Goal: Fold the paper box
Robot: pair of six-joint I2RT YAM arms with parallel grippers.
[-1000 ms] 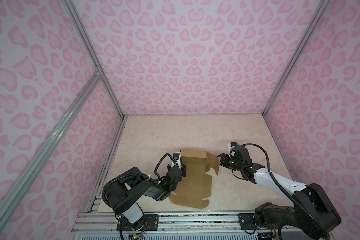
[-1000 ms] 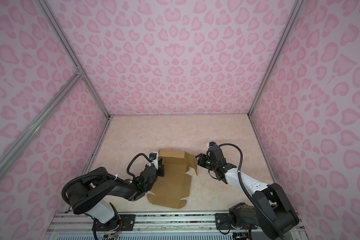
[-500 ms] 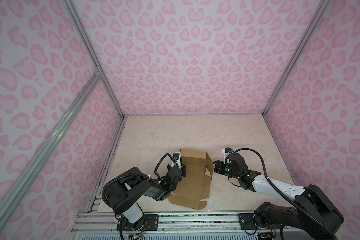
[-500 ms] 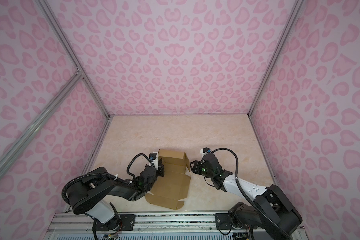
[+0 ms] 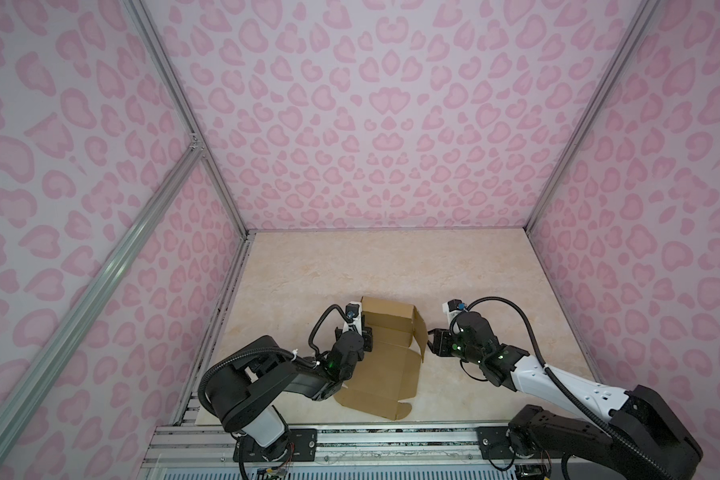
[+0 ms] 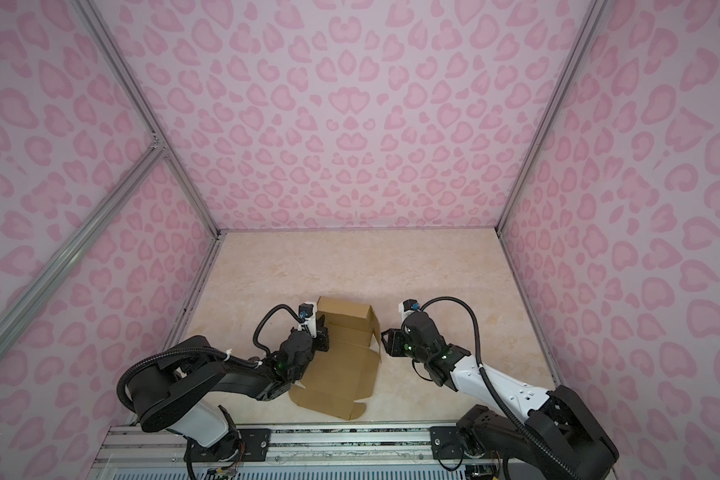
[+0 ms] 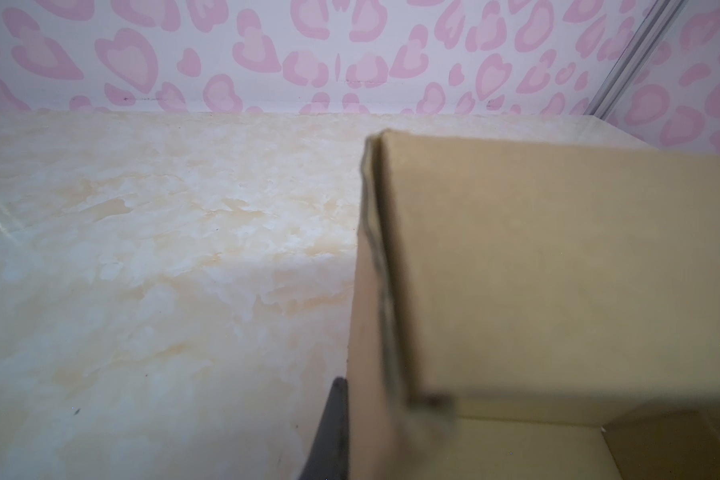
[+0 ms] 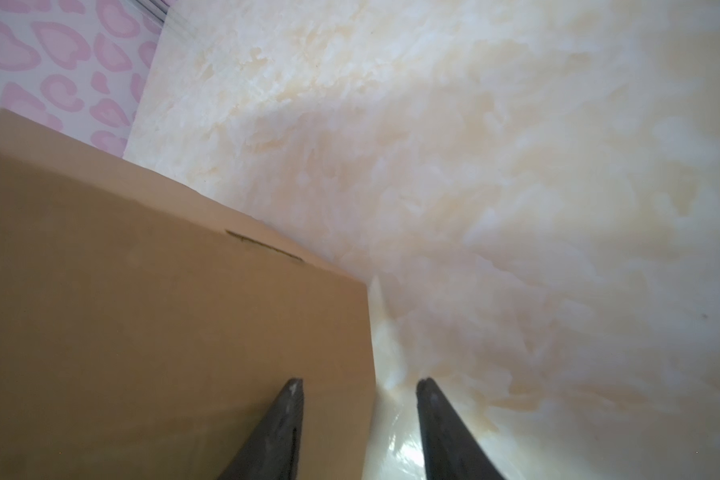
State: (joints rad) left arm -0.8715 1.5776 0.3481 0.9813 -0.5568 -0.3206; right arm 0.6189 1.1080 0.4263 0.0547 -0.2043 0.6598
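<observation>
Near 6 o'clock on the surface [image 5: 350, 266], the box [image 5: 385, 361] sits half formed. And the right jaws have swung in from 3 o'clock, half open, straddling the edge of the right flap [image 5: 420, 332] and gripping nothing. That flap now stands upright instead of splayed! The left jaws stay pinched shut on the 9 o'clock wall [image 7: 366, 311]. Tucking looks next.

A cream, marble-patterned tabletop [image 5: 391, 257] carries the paper box [image 5: 385, 374], brown cardboard and only partly folded. In both top views it lies near the front edge, about midway across. Its long front panel rests flat on the surface, while the rear wall and the side flaps stand raised off it.
</observation>
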